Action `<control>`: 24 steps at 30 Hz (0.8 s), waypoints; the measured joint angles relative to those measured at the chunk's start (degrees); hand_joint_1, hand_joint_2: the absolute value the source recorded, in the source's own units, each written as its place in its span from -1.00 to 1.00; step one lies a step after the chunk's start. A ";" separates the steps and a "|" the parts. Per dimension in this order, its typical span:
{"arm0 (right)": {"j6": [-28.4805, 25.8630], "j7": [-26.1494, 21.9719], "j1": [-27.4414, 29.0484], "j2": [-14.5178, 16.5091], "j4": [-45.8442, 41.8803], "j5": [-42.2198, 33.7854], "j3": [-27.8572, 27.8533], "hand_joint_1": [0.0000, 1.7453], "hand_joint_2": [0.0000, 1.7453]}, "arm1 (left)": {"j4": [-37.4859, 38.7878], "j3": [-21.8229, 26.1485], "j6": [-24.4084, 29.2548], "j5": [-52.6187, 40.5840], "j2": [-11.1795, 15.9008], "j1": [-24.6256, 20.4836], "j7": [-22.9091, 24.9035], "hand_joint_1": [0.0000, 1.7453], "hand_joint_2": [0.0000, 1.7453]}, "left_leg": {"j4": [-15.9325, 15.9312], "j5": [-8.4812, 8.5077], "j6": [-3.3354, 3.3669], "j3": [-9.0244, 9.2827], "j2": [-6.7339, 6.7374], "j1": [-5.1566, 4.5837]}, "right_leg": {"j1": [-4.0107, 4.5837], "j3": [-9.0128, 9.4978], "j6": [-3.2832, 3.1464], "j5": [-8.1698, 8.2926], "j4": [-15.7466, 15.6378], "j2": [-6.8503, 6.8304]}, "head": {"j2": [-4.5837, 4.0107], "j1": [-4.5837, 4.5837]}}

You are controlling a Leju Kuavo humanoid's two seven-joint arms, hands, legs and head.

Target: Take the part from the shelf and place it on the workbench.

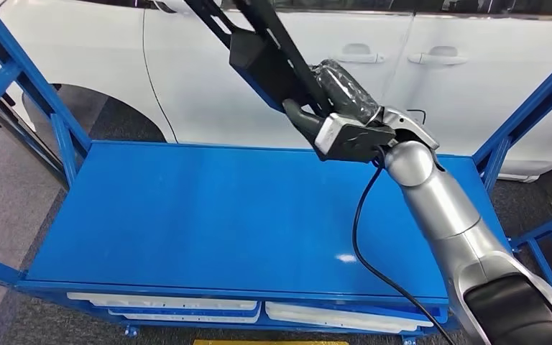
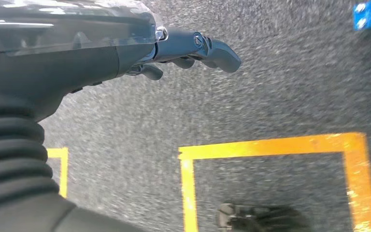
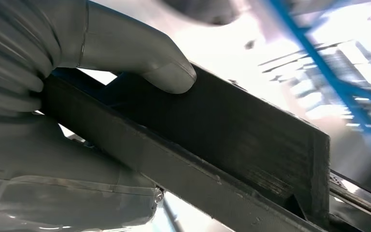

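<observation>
My right hand (image 1: 345, 115) grips a long black part (image 1: 262, 54), holding it up above the far right of the blue workbench top (image 1: 208, 215). The part slants up and away past the top edge of the head view. Close up, the right wrist view has the grey thumb (image 3: 166, 72) pressed on the part's flat black side (image 3: 232, 145), the palm wrapped under it. My left hand (image 2: 193, 48) hangs over the grey floor, its dark fingers slightly curled and holding nothing.
A white car (image 1: 259, 65) stands right behind the bench. Blue frame posts (image 1: 14, 79) rise at both ends. White trays (image 1: 187, 305) lie on the shelf below the top. Yellow tape lines (image 2: 270, 145) mark the floor.
</observation>
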 joint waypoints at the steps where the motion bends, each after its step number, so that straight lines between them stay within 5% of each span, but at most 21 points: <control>1: 1.48 0.25 -0.09 -0.01 -0.45 -3.07 -0.56 1.00 1.00 | 0.00 0.00 0.02 0.10 -0.01 -0.09 -0.24 -1.00 1.00 | -0.11 0.06 0.18 0.08 0.02 0.04 | -0.15 -1.44 0.28 -1.77 3.22 -0.02 | 0.01 0.01; 3: 4.47 1.21 0.14 -0.01 -1.08 -9.45 -1.23 1.00 1.00 | 0.00 0.00 0.11 0.22 -0.02 -0.17 -0.45 -1.00 1.00 | -0.13 0.05 0.30 0.09 0.04 0.04 | -0.31 -5.06 0.74 -4.93 10.90 -0.04 | 0.01 0.01; 5: 7.41 2.51 0.99 -0.01 -1.75 -16.23 -1.49 0.98 1.00 | 0.00 0.01 0.27 0.35 -0.02 -0.13 -0.55 -1.00 1.00 | -0.12 0.02 0.30 0.17 0.01 0.04 | -0.44 -6.19 0.90 -4.55 13.07 -0.05 | 0.01 0.01; 8: 10.40 3.61 3.00 -0.16 -3.54 -24.31 -1.57 0.97 1.00 | 0.00 0.02 0.53 0.60 -0.05 -0.14 -0.72 -1.00 1.00 | -0.10 -0.13 0.05 0.44 -0.09 -0.03 | -0.39 -0.96 0.36 0.94 2.24 -0.08 | 0.01 0.01; 10: 11.94 3.91 5.10 -0.35 -5.09 -28.33 -1.52 0.96 1.00 | 0.00 0.03 0.68 0.82 -0.10 -0.11 -0.89 -1.00 1.00 | -0.07 -0.26 -0.41 0.47 -0.13 -0.14 | -0.02 1.51 -0.19 2.39 -3.00 -0.06 | 0.01 0.00; 14: 13.45 4.47 10.45 -1.25 -8.56 -32.68 -0.97 0.96 1.00 | 0.00 0.09 0.89 1.20 -0.26 0.14 -1.24 -1.00 1.00 | 0.49 -1.02 -1.59 0.29 -0.06 -0.07 | -0.02 1.91 -1.46 2.46 -3.96 -0.13 | 0.00 0.00; 18: 13.39 4.64 12.99 -1.68 -10.67 -33.37 -0.34 0.98 1.00 | 0.00 0.12 0.97 1.26 -0.26 0.23 -1.29 -1.00 1.00 | 12.79 -7.43 -2.34 -5.17 0.09 0.02 | -0.23 2.16 -2.28 2.56 -4.32 -0.19 | 0.00 -0.02; 20: 13.64 5.00 14.00 -1.87 -11.17 -34.16 -0.06 0.98 1.00 | 0.00 0.15 0.97 1.31 -0.25 0.30 -1.31 -1.00 1.00 | 16.08 -7.74 -2.46 -6.78 0.09 0.04 | -0.16 2.24 -2.30 2.46 -4.23 -0.17 | 0.00 -0.02; 24: 14.96 4.49 19.46 -2.37 -14.85 -35.16 0.26 0.96 1.00 | 0.00 0.20 1.00 1.44 -0.25 0.34 -1.65 -1.00 1.00 | 2.97 -1.30 -1.83 -0.29 0.06 -0.08 | -0.01 2.77 -1.69 1.79 -3.84 -0.23 | 0.00 -0.01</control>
